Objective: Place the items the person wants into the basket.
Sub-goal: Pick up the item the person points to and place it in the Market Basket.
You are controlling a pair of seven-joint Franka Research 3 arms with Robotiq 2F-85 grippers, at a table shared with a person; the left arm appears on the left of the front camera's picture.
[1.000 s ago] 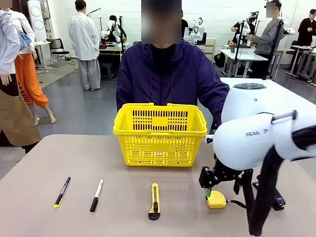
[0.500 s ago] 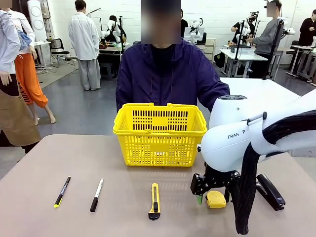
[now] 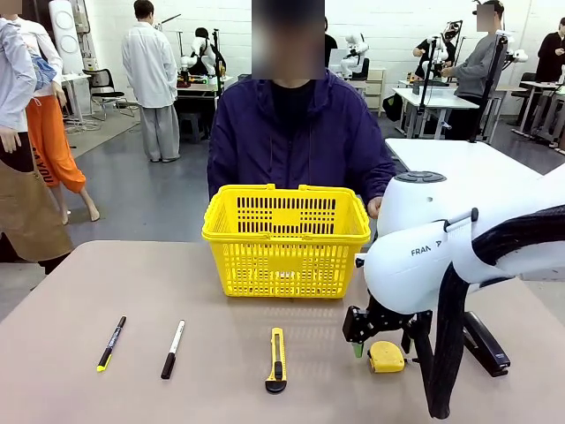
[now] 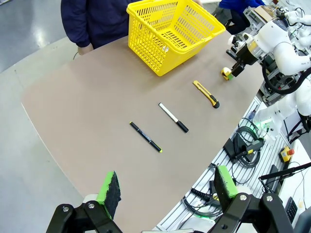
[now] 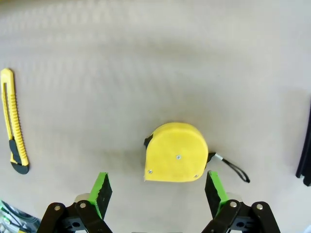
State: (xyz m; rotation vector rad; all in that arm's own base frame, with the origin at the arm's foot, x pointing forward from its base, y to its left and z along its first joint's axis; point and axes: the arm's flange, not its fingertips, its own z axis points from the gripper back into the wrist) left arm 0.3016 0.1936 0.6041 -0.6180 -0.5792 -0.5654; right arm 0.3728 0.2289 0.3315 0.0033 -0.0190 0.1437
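Note:
The small yellow tape measure (image 3: 386,356) lies flat on the table, right of centre near the front. My right gripper (image 3: 378,346) hovers just above it, open. In the right wrist view its green pads (image 5: 101,190) stand either side of the tape measure (image 5: 176,153), apart from it. The black stapler (image 3: 484,343) lies just right of it. At front left is the white marker (image 3: 173,349). The yellow basket (image 3: 286,237) stands at the far middle before the person (image 3: 296,132). My left gripper (image 4: 165,187) hangs open high over the table's left end.
A yellow-and-black utility knife (image 3: 277,359) lies left of the tape measure, and a black pen with yellow end (image 3: 110,343) at the far left. The person's hand (image 3: 374,207) rests by the basket's right side. My right arm's cable hangs in front of the stapler.
My right arm has swung leftward, uncovering the stapler. Its gripper has shifted slightly left over the tape measure. The things on the table have not moved.

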